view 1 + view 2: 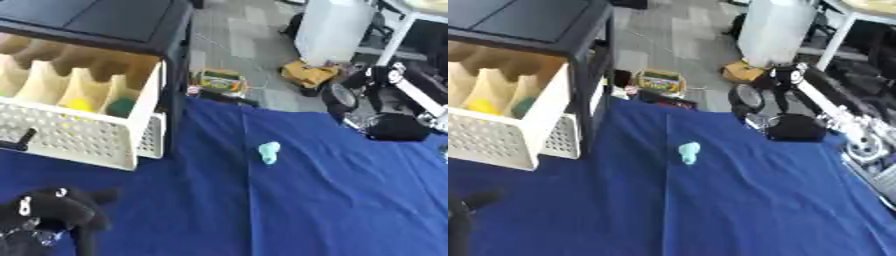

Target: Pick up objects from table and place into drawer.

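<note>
The table (pixel 332 200) fills most of both views, covered by a deep blue cloth with a crease running down its middle. At its far left stands a dark cabinet (pixel 105 22) with a flat black top, and a white drawer (pixel 83 137) is pulled out from under it toward the robot. The drawer has a perforated front wall and pale dividers inside that split it into narrow compartments. A yellow thing (pixel 80 104) lies in one compartment and a green thing (pixel 122 106) in the next one to the right; their shapes cannot be made out.

The right arm (pixel 833 107) comes in from the upper right edge, black with silver joints, and ends in the right hand (pixel 796 129) held well above the far right edge of the table. Whether its fingers are spread or curled cannot be told. The left hand (pixel 48 212) shows in the lower left corner, a dark mass just in front of the drawer with one finger pointing down; its grip cannot be told either, and nothing is seen in it.

A small light teal object (pixel 269 152) lies alone on the cloth near the middle of the table, just right of the crease, well apart from both hands and to the right of the open drawer.
</note>
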{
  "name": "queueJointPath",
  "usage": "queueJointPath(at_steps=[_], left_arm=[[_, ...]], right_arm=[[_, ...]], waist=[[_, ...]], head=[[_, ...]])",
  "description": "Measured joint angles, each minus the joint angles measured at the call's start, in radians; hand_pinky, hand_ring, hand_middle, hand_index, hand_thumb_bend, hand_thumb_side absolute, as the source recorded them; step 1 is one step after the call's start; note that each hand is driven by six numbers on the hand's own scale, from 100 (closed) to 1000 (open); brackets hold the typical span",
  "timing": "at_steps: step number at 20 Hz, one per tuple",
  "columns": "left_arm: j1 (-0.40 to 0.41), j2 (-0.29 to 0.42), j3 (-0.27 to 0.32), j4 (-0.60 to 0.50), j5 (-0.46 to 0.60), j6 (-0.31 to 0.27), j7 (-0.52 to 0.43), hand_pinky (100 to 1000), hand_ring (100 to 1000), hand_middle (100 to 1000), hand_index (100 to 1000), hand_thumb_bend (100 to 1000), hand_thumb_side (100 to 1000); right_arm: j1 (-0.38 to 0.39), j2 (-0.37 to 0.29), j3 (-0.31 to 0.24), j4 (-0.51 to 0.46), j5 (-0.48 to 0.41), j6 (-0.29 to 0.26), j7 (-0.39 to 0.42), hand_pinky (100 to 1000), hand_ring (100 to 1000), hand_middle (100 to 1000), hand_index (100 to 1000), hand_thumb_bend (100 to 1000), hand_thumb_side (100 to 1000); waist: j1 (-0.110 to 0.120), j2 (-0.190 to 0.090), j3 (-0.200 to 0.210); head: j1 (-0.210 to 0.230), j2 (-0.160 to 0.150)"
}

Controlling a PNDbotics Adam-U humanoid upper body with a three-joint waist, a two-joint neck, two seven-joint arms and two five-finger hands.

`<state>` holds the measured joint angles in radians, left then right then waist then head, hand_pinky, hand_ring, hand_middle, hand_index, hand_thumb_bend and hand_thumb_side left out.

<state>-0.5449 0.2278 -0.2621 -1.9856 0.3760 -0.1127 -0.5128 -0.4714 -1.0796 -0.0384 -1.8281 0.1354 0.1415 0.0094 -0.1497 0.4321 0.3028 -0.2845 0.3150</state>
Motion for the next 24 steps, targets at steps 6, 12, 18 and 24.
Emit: queueJointPath(at_steps=[6,12,18,24], left_arm=[[0.0,0.0,0.0,0.0,0.008,0.022,-0.001,961,438,625,769,100,832],[-0.001,-0.006,-0.006,0.0,0.01,0.042,-0.009,966,438,625,768,104,848],[-0.001,-0.018,-0.016,0.0,0.007,0.064,-0.02,969,438,625,768,109,856],[-0.009,-0.018,-0.025,0.0,0.002,0.08,-0.03,976,437,626,767,118,873]], right_arm=[[-0.04,-0.008,0.009,-0.033,-0.032,0.009,0.0,700,753,243,622,348,557],[-0.104,-0.008,0.02,-0.054,-0.071,0.016,0.005,698,750,255,619,352,559],[-0.156,-0.007,0.034,-0.062,-0.091,0.027,0.017,694,747,250,615,376,559],[-0.211,0.005,0.04,-0.058,-0.115,0.042,0.025,692,746,247,612,385,557]], waist=[[-0.015,-0.013,0.014],[-0.033,-0.015,0.039],[-0.052,-0.016,0.067],[-0.075,-0.019,0.105]], head=[[0.0,0.009],[-0.015,0.009],[-0.035,0.009],[-0.063,0.009]])
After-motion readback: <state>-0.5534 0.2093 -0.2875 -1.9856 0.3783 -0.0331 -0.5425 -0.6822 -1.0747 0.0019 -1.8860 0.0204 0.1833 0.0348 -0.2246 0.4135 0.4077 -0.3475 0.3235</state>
